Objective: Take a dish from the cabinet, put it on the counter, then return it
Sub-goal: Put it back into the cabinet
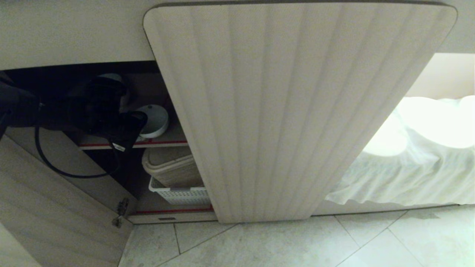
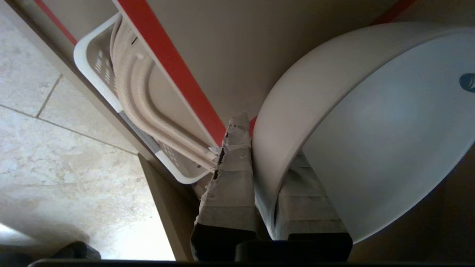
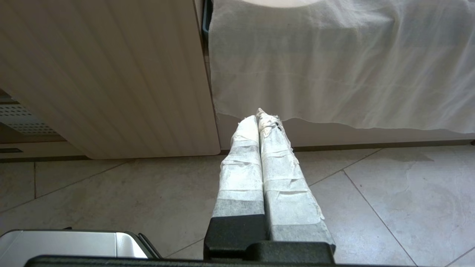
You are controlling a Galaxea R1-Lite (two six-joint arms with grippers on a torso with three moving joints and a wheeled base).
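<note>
White ceramic fills most of what the left gripper [image 2: 259,148] is busy with: its two tape-wrapped fingers [image 2: 230,174] are pinched narrow on the rim of the bowl [image 2: 371,129], one finger outside the wall and the other inside. The bowl is tipped on its side in that grip, its hollow facing away from the fingers, right at the red-taped edge of the upper shelf [image 2: 174,70] inside the cabinet [image 1: 297,111]. From the room, the black left arm reaches in through the open left side of the cabinet, with the bowl [image 1: 154,120] showing just past the gripper [image 1: 128,129]. Below the gripper sits a white perforated basket [image 1: 178,194] holding a beige tub [image 1: 172,167]. The right gripper [image 3: 261,118] hangs low over the tiled floor [image 3: 371,193], its wrapped fingers pressed together on nothing, pointing toward the white cloth [image 3: 334,74] beside the closed fluted door [image 3: 111,74].
</note>
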